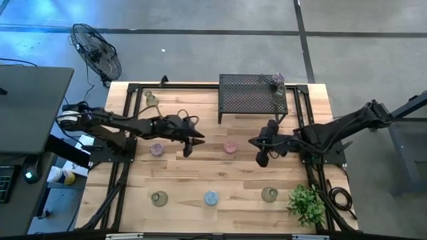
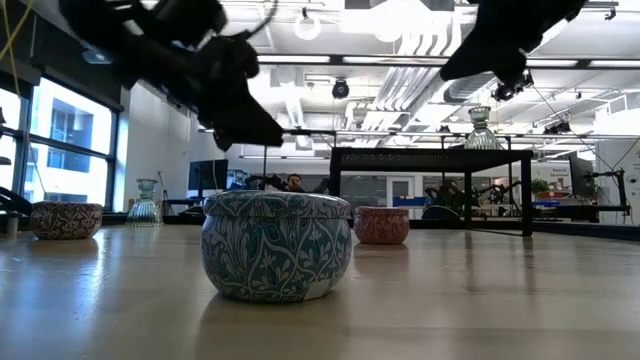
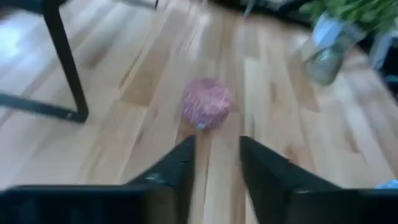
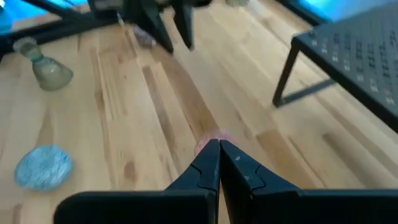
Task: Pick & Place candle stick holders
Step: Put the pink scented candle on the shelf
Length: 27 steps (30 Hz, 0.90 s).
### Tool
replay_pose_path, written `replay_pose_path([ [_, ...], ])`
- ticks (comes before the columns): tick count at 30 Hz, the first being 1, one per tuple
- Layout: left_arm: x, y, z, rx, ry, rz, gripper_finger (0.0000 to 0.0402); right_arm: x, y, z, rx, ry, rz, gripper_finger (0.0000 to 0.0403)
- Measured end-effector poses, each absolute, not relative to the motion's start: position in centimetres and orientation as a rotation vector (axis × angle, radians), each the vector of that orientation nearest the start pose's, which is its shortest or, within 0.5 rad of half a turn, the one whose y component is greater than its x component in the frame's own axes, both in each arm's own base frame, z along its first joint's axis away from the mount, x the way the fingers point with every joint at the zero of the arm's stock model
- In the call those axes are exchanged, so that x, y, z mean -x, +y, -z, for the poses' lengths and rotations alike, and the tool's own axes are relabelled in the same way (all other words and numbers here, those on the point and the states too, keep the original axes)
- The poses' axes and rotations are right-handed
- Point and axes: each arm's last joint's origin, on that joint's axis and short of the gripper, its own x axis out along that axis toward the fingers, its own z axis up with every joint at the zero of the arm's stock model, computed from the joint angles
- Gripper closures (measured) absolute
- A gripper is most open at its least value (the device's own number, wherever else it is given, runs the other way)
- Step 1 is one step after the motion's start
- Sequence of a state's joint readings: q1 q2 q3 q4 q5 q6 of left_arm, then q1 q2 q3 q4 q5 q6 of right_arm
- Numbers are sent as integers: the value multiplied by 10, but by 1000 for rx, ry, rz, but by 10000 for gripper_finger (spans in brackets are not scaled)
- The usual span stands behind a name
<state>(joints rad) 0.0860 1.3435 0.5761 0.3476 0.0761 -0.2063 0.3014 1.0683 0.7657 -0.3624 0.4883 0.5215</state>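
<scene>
A pink candle stick holder (image 1: 229, 147) stands on the table's middle, between my two grippers. My left gripper (image 1: 200, 141) is open to its left. In the left wrist view the holder (image 3: 207, 102) lies ahead of the gripper (image 3: 216, 155). My right gripper (image 1: 252, 143) is shut just right of the holder. In the right wrist view the holder (image 4: 210, 140) peeks out behind the gripper (image 4: 219, 155). Other holders stand on the table: a purple-pink one (image 1: 157, 149), an olive one (image 1: 159, 197), a light blue one (image 1: 211, 197) and an olive one (image 1: 269, 194). A purple one (image 1: 278, 80) sits on the stand.
A black mesh stand (image 1: 253, 97) is at the far middle, with a glass vase (image 1: 280, 92) on it. Another glass vase (image 1: 152, 99) stands at the far left. A green plant (image 1: 307, 203) is at the near right corner.
</scene>
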Motion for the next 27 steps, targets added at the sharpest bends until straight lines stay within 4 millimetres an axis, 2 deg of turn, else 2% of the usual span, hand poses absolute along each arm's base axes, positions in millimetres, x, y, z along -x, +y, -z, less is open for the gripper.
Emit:
replay_pose_path([
  [4, -251, 19, -182, 213, 310, -40, 381, -198, 63, -288, -265, 635, 337, 402],
  [6, -242, 19, -178, 206, 250, -55, 393, -191, 68, -296, -276, 674, 359, 402],
  [8, -233, 20, -173, 198, 196, -86, 383, -187, 73, -295, -286, 691, 388, 402],
  [10, -226, 24, -170, 197, 149, -104, 378, -190, 78, -286, -324, 664, 382, 402],
  [16, -209, 45, -160, 217, 122, -179, 393, -208, 84, -238, -427, 542, 276, 403],
  [20, -205, 56, -158, 224, 125, -214, 400, -216, 76, -216, -497, 479, 248, 402],
  [27, -203, 61, -155, 229, 157, -226, 399, -226, 49, -192, -482, 554, 316, 378],
])
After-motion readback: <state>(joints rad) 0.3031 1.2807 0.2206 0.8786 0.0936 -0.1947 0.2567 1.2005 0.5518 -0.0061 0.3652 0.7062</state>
